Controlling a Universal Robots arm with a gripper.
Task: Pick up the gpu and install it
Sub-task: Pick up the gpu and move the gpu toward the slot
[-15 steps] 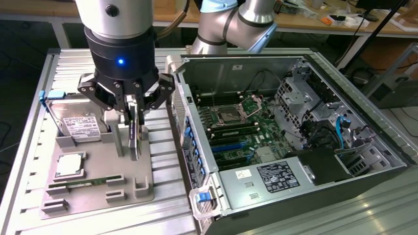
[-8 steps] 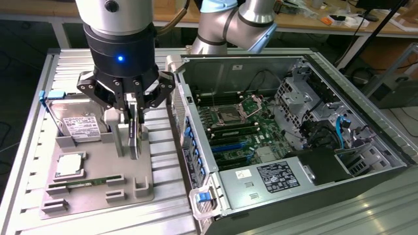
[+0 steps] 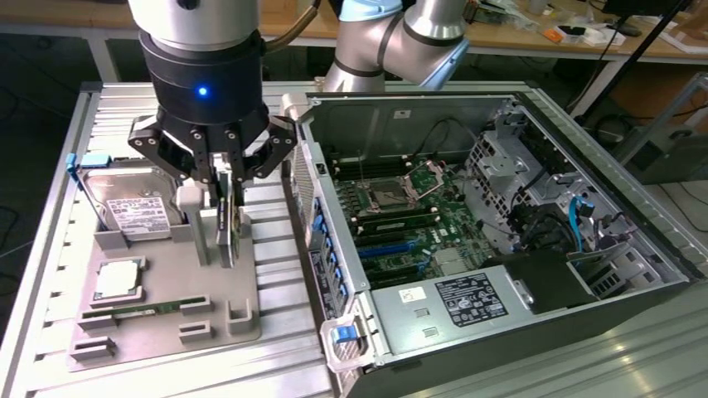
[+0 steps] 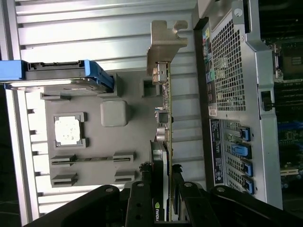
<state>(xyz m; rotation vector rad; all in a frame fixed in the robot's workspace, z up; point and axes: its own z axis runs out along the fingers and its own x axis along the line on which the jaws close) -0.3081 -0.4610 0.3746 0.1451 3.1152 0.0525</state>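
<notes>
The gpu (image 3: 229, 236) is a thin card standing edge-on over the grey tray (image 3: 166, 340), left of the open computer case (image 3: 332, 108) in the exterior view. My gripper (image 3: 215, 207) comes down from above and is shut on the card's upper part, one finger on each flat side. The card's lower edge sits at or just above the tray; I cannot tell whether it touches. In the wrist view the gpu (image 4: 165, 109) runs away from my gripper (image 4: 162, 189), ending in its silvery metal bracket (image 4: 165, 40). The black fingers (image 4: 141, 194) press both sides.
On the tray lie a silver hard drive (image 3: 133, 203) with blue rails, a square processor (image 3: 118, 278) and a narrow green memory stick (image 3: 144, 308). The case's motherboard (image 3: 409, 215) lies exposed, with blue slot latches (image 3: 327, 249) along the near wall. Ribbed metal table (image 3: 277, 365) surrounds the tray.
</notes>
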